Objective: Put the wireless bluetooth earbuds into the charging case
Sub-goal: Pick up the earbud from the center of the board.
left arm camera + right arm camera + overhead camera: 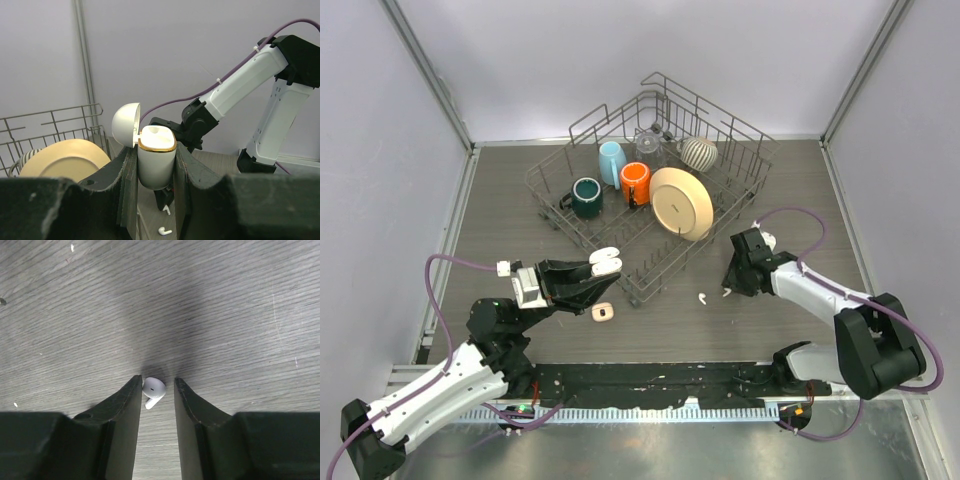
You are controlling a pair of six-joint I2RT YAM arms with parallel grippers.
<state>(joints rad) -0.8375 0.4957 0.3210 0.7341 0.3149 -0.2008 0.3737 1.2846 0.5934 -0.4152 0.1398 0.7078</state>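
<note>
White earbud (153, 388) between right gripper (157, 381) jaws, on table (225, 315), contact unclear

Both arms are the same build tbh: the left arm (430, 388) at lower left of the top view is white tube links with chunky black joint housings in between; the right arm (812, 290) at lower right is the same white-and-black deal; each has a purple cable (433, 300) looping loose off it, pinned down on the right arm by little white zip ties (257, 49); left gripper (604, 268) and right gripper (727, 291) are all black; up close the fingers (124, 415) are matte dark wedges with a rough, grainy surface
</note>
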